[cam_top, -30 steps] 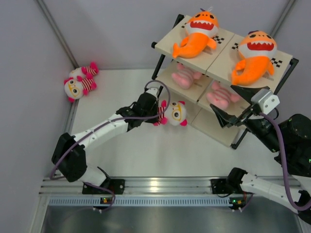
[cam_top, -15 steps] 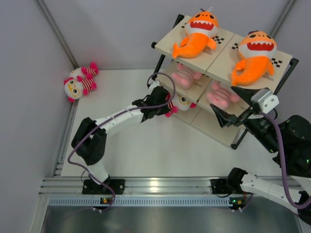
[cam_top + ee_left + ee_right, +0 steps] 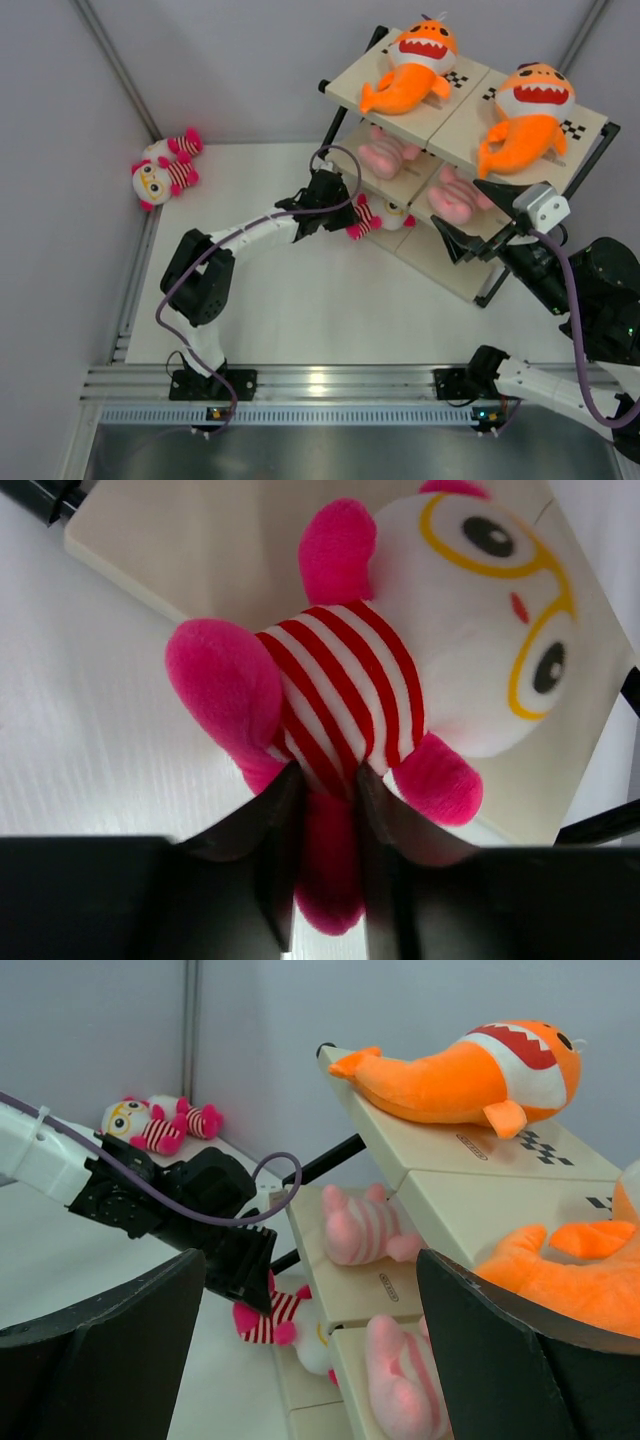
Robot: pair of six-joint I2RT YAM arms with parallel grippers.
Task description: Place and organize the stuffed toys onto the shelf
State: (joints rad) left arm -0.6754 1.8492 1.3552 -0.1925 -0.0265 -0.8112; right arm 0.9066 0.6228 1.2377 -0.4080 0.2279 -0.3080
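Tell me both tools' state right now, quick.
Left tool: opening around the striped doll.
Right tool: open, holding nothing.

A white tabletop (image 3: 300,320) fills the middle of the overhead view, and its surface looks faintly ribbed from the left wrist. Plain grey wall panels (image 3: 50,250) enclose it on the left and at the back, meeting at a slanted grey metal post (image 3: 115,62). A second post (image 3: 585,30) shows at the far right. Along the near edge lies a slotted aluminium rail (image 3: 330,384), with a perforated strip (image 3: 340,412) just below it and a dull steel sheet (image 3: 350,455) nearest the camera
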